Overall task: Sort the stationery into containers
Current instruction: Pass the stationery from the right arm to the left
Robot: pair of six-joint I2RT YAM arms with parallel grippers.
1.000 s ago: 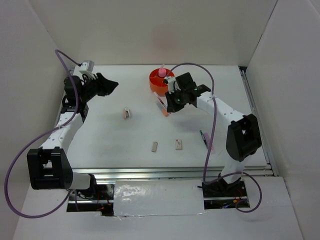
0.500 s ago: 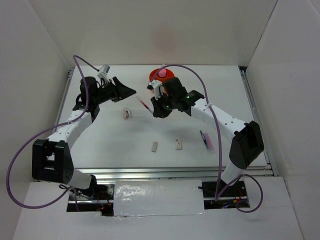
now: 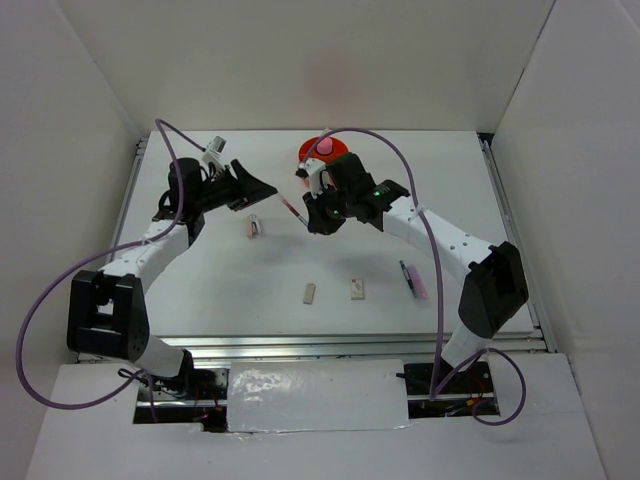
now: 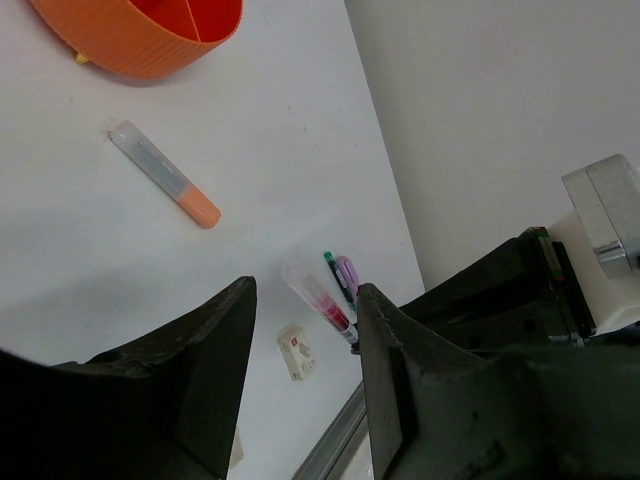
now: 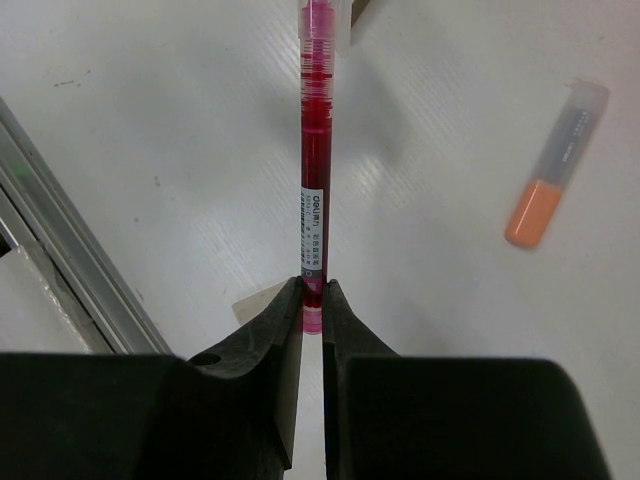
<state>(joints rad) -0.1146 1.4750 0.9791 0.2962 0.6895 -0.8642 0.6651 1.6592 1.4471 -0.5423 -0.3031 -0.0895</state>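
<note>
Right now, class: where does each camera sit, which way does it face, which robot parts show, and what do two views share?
Top external: above and behind the bases, looking down on the table; both arms, left gripper, right gripper show.
Left wrist: on the left arm, facing the orange tub across the table; open fingers show.
Right wrist: looking down past fingers shut on a red pen.
Shared: both wrist views show that pen and the orange marker.

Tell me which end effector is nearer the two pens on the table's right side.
Right. The right end effector, gripping a red pen, is up-left of the pens; the left end effector lies farther left, beyond it.
</note>
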